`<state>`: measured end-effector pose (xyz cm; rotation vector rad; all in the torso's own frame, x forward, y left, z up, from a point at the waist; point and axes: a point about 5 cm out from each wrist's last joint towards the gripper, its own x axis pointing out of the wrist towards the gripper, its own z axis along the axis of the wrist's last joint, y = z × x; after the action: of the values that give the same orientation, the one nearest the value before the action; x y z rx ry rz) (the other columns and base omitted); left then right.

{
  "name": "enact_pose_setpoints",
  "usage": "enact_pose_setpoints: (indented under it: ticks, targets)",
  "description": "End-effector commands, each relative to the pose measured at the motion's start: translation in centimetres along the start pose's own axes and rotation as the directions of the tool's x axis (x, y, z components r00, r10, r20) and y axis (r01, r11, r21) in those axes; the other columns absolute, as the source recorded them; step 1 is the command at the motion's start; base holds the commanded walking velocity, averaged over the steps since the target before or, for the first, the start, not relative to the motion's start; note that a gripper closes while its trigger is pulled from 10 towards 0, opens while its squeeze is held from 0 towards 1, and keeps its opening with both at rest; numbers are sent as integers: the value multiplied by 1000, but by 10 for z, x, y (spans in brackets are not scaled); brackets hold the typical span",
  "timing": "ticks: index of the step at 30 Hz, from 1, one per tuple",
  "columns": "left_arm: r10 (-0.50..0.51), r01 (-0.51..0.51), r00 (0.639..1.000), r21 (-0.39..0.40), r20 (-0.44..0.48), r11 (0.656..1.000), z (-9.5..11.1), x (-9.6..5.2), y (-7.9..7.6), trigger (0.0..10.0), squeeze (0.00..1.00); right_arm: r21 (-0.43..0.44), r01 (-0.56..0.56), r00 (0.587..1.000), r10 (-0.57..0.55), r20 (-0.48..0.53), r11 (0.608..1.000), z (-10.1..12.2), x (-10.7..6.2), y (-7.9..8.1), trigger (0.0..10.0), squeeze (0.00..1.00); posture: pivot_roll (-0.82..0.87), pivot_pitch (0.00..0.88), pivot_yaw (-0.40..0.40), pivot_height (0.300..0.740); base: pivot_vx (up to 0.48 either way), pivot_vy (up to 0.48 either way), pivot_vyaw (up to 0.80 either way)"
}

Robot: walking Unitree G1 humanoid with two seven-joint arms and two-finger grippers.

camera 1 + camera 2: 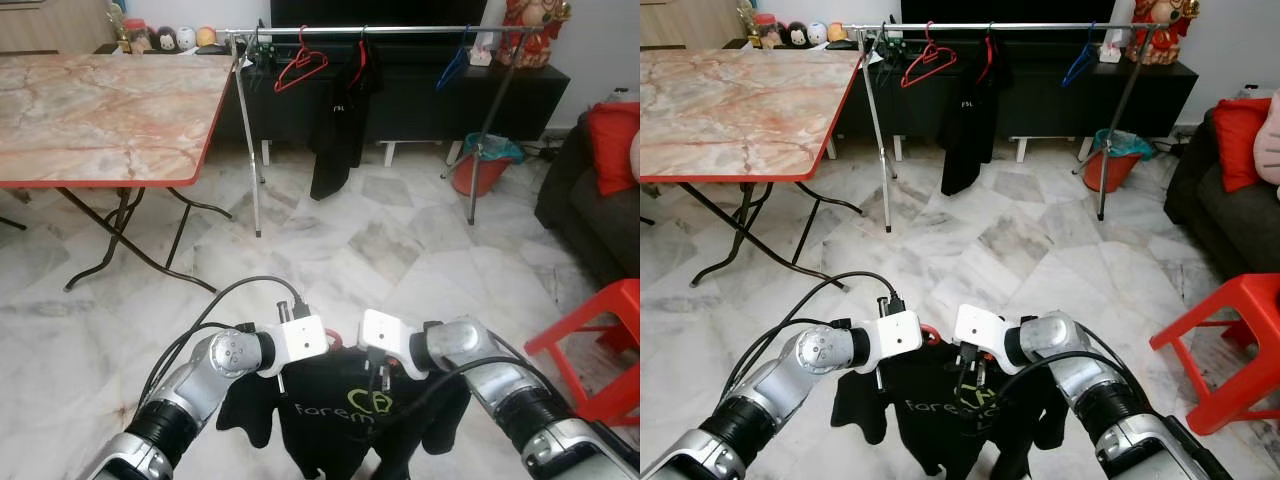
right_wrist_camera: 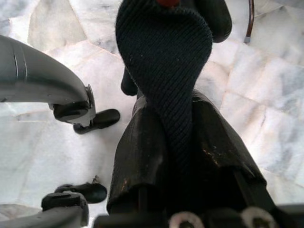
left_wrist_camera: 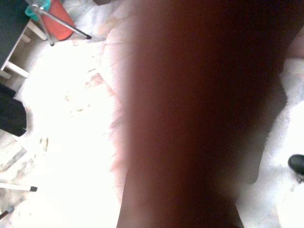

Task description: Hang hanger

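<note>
A black T-shirt (image 1: 340, 415) with pale lettering hangs low in front of me on a red hanger (image 1: 333, 341), of which a small part shows at the collar. My left gripper (image 1: 318, 352) is at the hanger's left and looks shut on it; a dark red blur covers the left wrist view. My right gripper (image 2: 178, 142) is shut on the shirt's dark ribbed collar (image 2: 166, 42), with a bit of red hanger above it. Far ahead stands the metal clothes rail (image 1: 400, 31), carrying a red hanger (image 1: 300, 65), a black garment (image 1: 340, 120) and a blue hanger (image 1: 455, 65).
A marble-topped folding table (image 1: 100, 110) with a red edge stands at the left. A red plastic stool (image 1: 600, 340) is near my right side, a dark sofa (image 1: 590, 200) beyond it. An orange bucket (image 1: 485, 165) sits under the rail's right end. Marble floor lies between me and the rail.
</note>
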<state>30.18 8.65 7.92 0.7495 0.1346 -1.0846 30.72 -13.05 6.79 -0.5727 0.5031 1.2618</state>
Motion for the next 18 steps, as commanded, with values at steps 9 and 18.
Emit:
enact_pose_setpoints:
  ticks: [9, 18]
  targets:
    - [201, -185, 976, -166, 82, 969, -6, -43, 37, 10000, 0, -20, 71, 997, -71, -11, 997, -3, -17, -11, 10000, 0, 51, 52, -21, 740, 0, 0, 0]
    - [65, -66, 998, -110, -19, 992, -24, -60, 24, 10000, 0, -9, 94, 995, -94, 32, 995, 3, -26, -19, 10000, 0, 54, 50, -27, 740, 0, 0, 0]
